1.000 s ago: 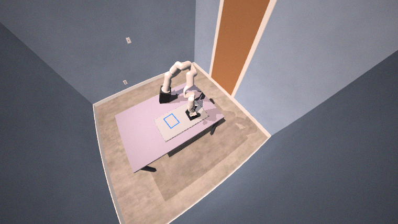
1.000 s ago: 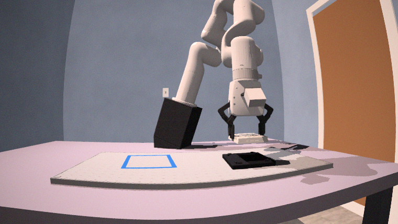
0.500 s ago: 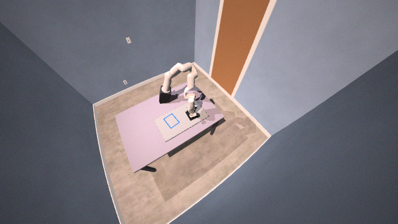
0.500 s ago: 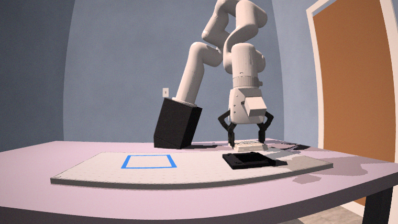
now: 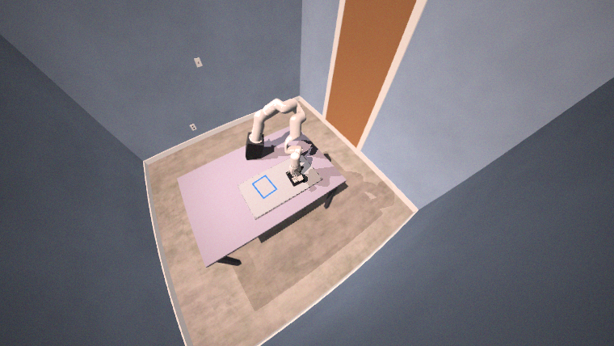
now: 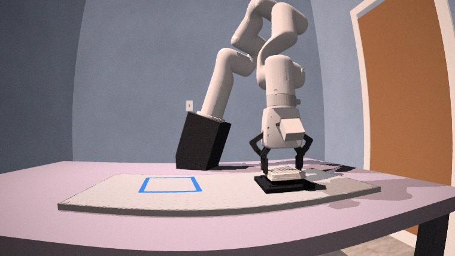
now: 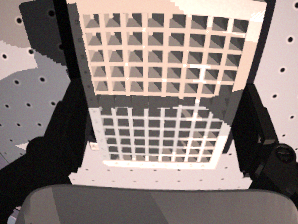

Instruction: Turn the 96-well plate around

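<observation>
The white 96-well plate (image 6: 284,173) is on the black plate nest N1 (image 6: 284,185), on the right part of the grey deck; I cannot tell whether it sits fully down. My gripper (image 6: 281,167) stands straight above it, its two black fingers closed on the plate's sides. In the wrist view the plate (image 7: 162,86) fills the frame, well side up, with the holed deck around it and a dark finger at each side. In the top view the gripper (image 5: 296,175) and plate are tiny. I cannot make out the cut corner.
The blue taped outline B1 (image 6: 170,184) lies on the left part of the deck (image 6: 219,194). The arm's black base (image 6: 202,144) stands behind the deck. The table edge runs along the front and right.
</observation>
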